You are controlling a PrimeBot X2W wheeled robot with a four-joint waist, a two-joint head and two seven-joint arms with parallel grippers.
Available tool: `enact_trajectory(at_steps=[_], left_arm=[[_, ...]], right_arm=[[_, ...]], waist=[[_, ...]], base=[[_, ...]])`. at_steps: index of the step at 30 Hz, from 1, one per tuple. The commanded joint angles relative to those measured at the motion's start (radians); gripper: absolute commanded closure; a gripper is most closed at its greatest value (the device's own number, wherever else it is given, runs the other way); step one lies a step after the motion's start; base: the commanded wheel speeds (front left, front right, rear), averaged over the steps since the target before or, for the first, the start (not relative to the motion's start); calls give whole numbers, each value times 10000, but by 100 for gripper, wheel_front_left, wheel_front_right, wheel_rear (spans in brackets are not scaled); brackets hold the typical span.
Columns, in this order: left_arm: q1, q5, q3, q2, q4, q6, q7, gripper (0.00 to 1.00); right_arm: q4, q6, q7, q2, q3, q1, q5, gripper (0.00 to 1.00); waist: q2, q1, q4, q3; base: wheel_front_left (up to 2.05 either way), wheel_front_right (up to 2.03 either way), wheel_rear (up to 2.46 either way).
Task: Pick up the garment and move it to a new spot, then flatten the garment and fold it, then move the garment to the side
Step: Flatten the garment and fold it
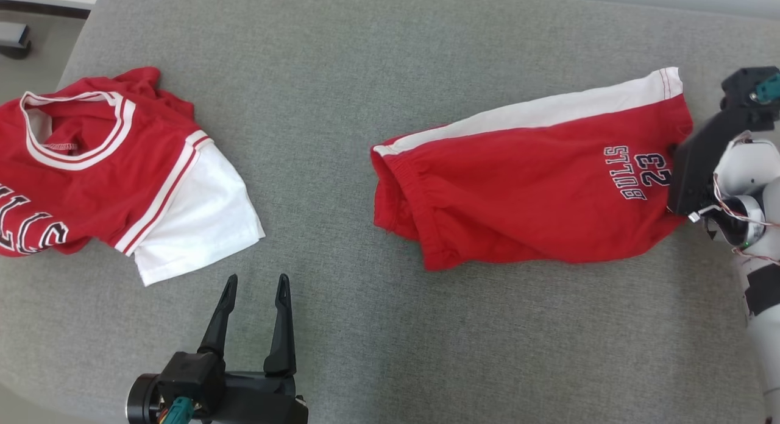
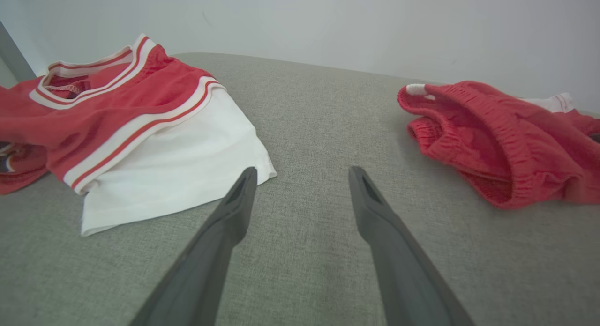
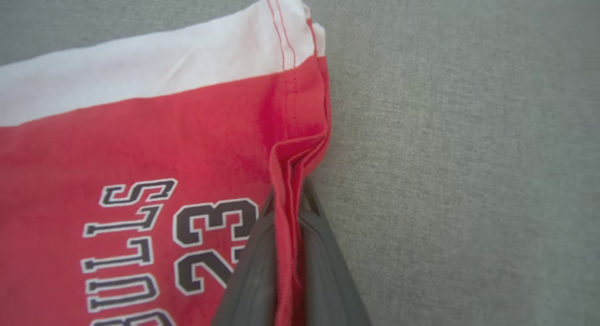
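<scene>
Red shorts (image 1: 524, 192) — lay right of centre on the tabletop (image 1: 365, 351), long axis left-to-right, waistband leftward. Right hand (image 3: 289, 199) — clenched on their right-end hem. Left hand (image 1: 256, 290) released, well apart.

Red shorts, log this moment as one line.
right pincer: shut on red shorts hem | left pincer: open, empty | jersey: lying left | stage: pickup grasp

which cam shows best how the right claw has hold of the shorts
The right wrist view: it looks along the right claw, shut on a pinched fold at the hem of the shorts. The head view shows the whole shorts, the grip hidden by the claw's body. The left wrist view shows their waistband end.
</scene>
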Motion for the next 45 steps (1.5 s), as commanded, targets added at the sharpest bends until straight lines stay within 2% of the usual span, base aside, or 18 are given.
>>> enact_trajectory(at_steps=[1, 6, 18, 20, 24, 32, 45], left_arm=[[-55, -6, 5, -16, 27, 6, -35, 0], [43, 54, 47, -14, 55, 5, -35, 0], [357, 248, 250, -14, 162, -119, -34, 0], [351, 232, 211, -14, 179, -125, -35, 0], [375, 199, 171, -12, 230, -98, -34, 0], [531, 170, 87, -14, 377, -144, -35, 0], [460, 6, 37, -14, 471, -125, -34, 0]], right_arm=[[15, -31, -114, -41, -234, 482, -236, 100], [-514, -30, -547, -26, -779, 809, -423, 100], [-2481, -28, -1891, -372, -2947, 2650, -1821, 100], [-2710, -28, -1976, -254, -3126, 2732, -1935, 100], [-3171, -28, -1829, 36, -2788, 2826, -1928, 100], [-3719, -28, -1486, 893, -1365, 2883, -1695, 100], [-1649, -28, -2202, 2500, 133, 1507, -1955, 100]], waist=[[1, 1, -130, -128], [1, 1, -349, -353], [1, 1, -1131, -1092], [1, 1, -1159, -1155], [1, 1, -1182, -1312], [1, 1, -1060, -1614], [1, 1, -569, -1531]], base=[[0, 0, 0], [0, 0, 0], [0, 0, 0], [0, 0, 0], [0, 0, 0], [0, 0, 0], [0, 0, 0]])
